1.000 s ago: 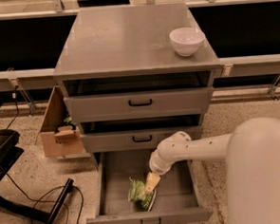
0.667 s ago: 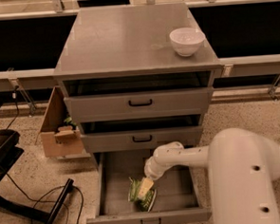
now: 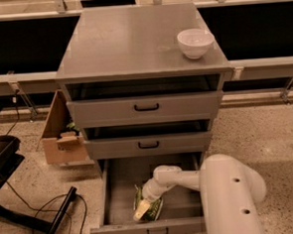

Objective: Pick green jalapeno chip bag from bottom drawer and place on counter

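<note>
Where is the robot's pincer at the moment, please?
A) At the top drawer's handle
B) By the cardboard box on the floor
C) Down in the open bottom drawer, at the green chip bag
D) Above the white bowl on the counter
C: the pincer is down inside the open bottom drawer, at the green jalapeno chip bag, well away from the white bowl on the counter.
</note>
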Available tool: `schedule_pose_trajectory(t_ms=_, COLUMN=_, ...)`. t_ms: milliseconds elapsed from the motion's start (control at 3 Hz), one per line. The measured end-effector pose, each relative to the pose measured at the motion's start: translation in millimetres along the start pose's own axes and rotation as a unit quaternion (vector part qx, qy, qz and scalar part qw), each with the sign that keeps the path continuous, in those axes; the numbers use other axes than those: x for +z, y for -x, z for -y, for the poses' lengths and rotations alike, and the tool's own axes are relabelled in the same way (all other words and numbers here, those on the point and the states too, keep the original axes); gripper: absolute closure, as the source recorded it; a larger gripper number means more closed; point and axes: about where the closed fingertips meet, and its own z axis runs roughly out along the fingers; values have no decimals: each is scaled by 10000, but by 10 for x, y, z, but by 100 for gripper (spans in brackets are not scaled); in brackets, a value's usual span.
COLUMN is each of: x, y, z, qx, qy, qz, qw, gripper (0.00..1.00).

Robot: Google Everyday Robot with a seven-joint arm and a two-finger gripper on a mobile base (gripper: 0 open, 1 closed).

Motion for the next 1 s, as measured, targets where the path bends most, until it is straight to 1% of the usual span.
schedule_pose_trajectory(t_ms=333, x=312, y=-44, z=-81, qx=113, qy=253, qz=82, qw=9996, gripper=24)
schedule_pose_trajectory(t_ms=667, x=92, y=-198, z=141, qx=156, qy=-150, qz=-26, qw=9998, gripper=49)
schedule_pose_trajectory(t_ms=1000, x=-804, y=-309, z=508, qx=-49, qy=-1149, qz=-284, qw=9930, gripper=73)
